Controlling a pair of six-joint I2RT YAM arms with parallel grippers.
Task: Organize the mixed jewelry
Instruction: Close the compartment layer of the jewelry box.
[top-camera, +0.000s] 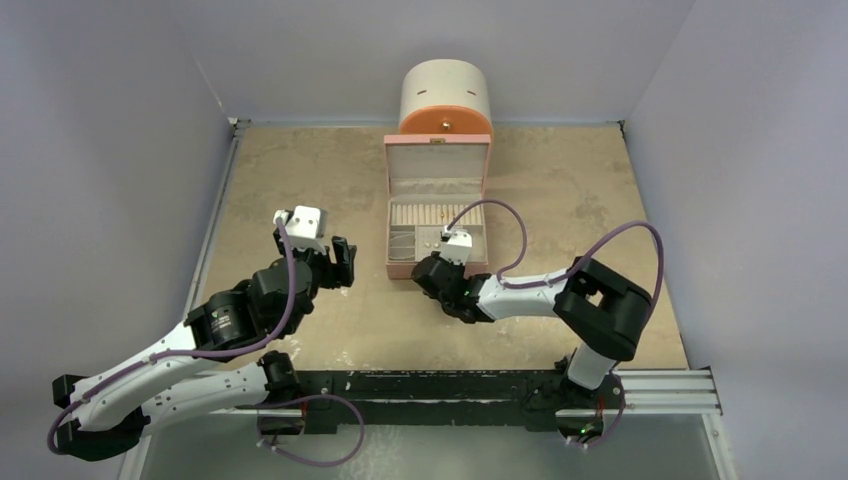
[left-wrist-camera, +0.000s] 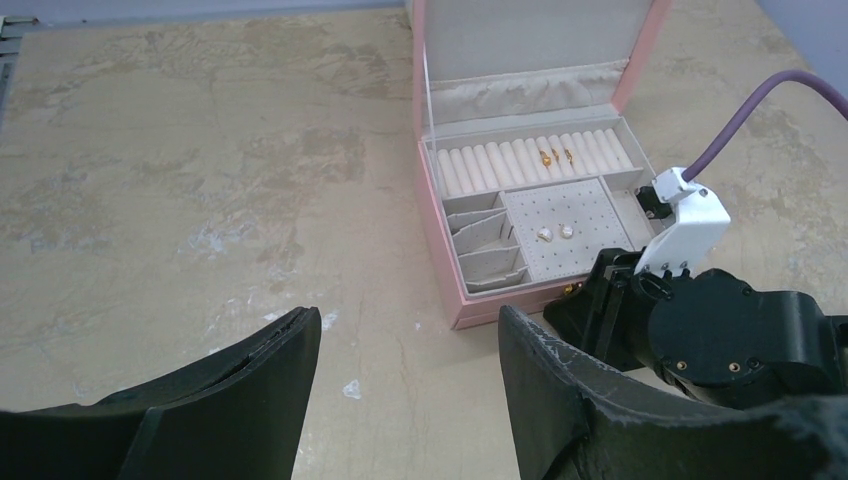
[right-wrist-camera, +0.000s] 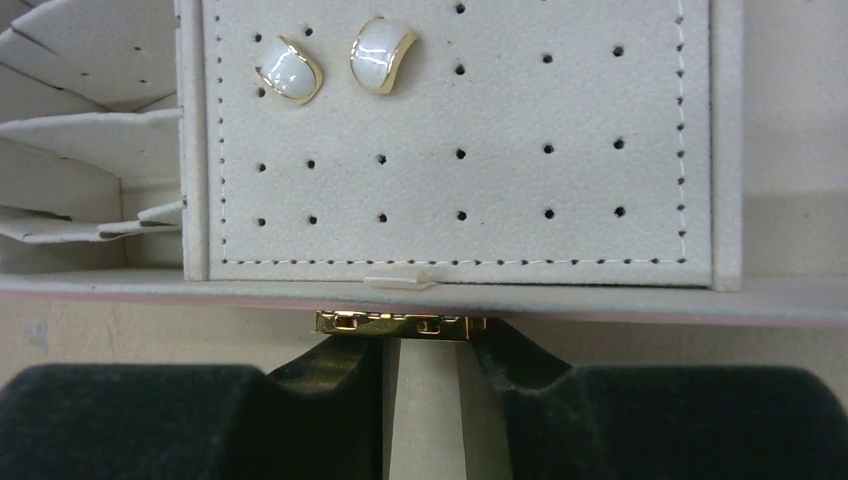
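Observation:
The pink jewelry box (top-camera: 437, 156) stands open at the middle of the table. Two white, gold-rimmed earrings (right-wrist-camera: 290, 72) sit on its perforated pad (right-wrist-camera: 500, 180); they also show in the left wrist view as earrings (left-wrist-camera: 555, 232). Small gold pieces (left-wrist-camera: 556, 156) rest among the ring rolls. My right gripper (right-wrist-camera: 428, 350) is at the box's front wall, its fingertips just under the gold clasp (right-wrist-camera: 390, 325), jaws a narrow gap apart with nothing between them. My left gripper (left-wrist-camera: 410, 325) hangs open over bare table left of the box, holding nothing.
A round cream-and-orange drawer cabinet (top-camera: 445, 95) stands behind the box against the back wall. Slanted dividers (left-wrist-camera: 485, 235) fill the box's left compartment. The right arm's purple cable (top-camera: 520, 240) loops beside the box.

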